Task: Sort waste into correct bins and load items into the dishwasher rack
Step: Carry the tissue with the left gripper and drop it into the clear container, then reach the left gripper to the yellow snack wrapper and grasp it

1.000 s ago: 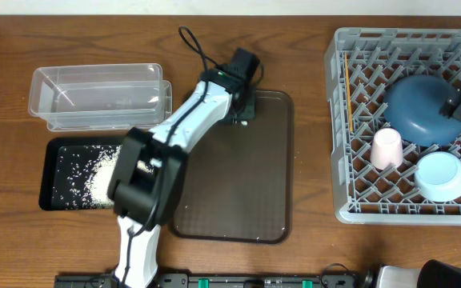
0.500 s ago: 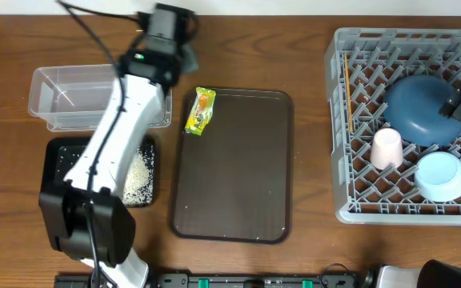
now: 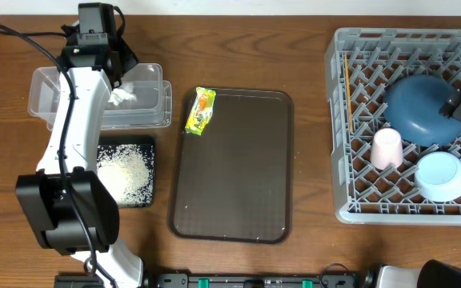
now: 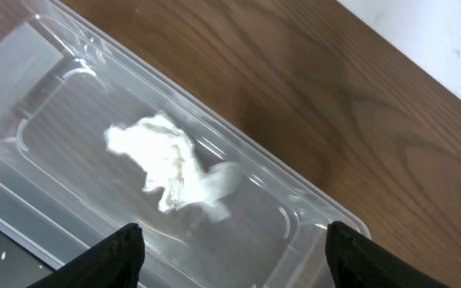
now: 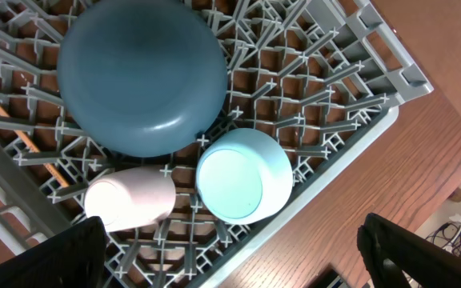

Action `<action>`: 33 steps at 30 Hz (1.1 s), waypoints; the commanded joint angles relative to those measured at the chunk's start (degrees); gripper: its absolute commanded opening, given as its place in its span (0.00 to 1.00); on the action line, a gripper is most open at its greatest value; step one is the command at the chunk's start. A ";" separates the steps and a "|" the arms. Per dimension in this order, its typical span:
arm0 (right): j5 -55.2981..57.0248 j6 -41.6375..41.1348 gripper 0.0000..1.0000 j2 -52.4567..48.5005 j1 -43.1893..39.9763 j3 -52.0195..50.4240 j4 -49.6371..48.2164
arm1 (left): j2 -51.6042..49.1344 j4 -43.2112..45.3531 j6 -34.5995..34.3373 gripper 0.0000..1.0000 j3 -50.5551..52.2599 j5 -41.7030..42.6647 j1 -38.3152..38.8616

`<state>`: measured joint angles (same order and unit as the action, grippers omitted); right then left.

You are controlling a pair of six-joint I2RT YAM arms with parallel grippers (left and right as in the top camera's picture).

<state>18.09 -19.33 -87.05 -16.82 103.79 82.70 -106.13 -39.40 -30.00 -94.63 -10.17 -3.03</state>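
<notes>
A crumpled white tissue [image 4: 166,160] is inside the clear tub [image 3: 58,88], just below my left gripper [image 4: 234,234], which is open and holds nothing. Overhead, the tissue [image 3: 121,96] shows beside the left arm. White rice [image 3: 126,170] fills the black tray [image 3: 146,200]. The yellow-green snack wrapper [image 3: 201,110] lies on the brown tray's top-left rim. In the grey rack [image 3: 338,120] sit the dark blue bowl [image 5: 138,76], a pale bowl [image 5: 242,176], the pink cup [image 5: 130,200] and a chopstick [image 3: 347,96]. My right gripper [image 5: 232,232] hangs open above the rack's corner.
The brown serving tray [image 3: 238,176] lies in the middle of the table between the bins and the rack. The left arm stretches from the front edge up over the black tray to the tub. Bare wood surrounds the rack.
My left arm swung from the brown tray's top edge over to the clear tub, then opened and let the tissue go into it. The snack wrapper came into view. The right arm stayed put.
</notes>
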 commanded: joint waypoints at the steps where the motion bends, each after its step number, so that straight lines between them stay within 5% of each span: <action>1: 1.38 -1.01 0.99 0.46 -0.37 0.37 0.07 | 0.50 -0.63 0.09 0.75 0.00 0.74 0.44; 6: 1.38 -0.98 0.99 0.46 -0.37 0.37 0.07 | 3.26 -1.88 2.21 0.75 0.00 5.22 2.10; 11: 1.38 -1.01 0.99 0.46 -0.37 0.37 0.07 | 5.73 -2.27 15.43 0.75 0.00 18.97 7.50; 18: 1.38 -1.01 0.99 0.46 -0.37 0.37 0.07 | 3.17 -3.98 24.15 0.75 1.62 17.70 17.09; 23: 1.38 -0.98 0.99 0.46 -0.37 0.37 0.07 | -1.38 -4.13 24.41 0.75 1.75 8.55 20.09; 33: 1.38 -1.01 0.99 0.46 -0.37 0.37 0.07 | -10.27 -4.68 24.46 0.74 1.75 8.66 20.59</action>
<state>18.09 -19.33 -87.05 -16.82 103.79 82.70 -114.65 -43.59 -6.57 -93.32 -0.40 17.34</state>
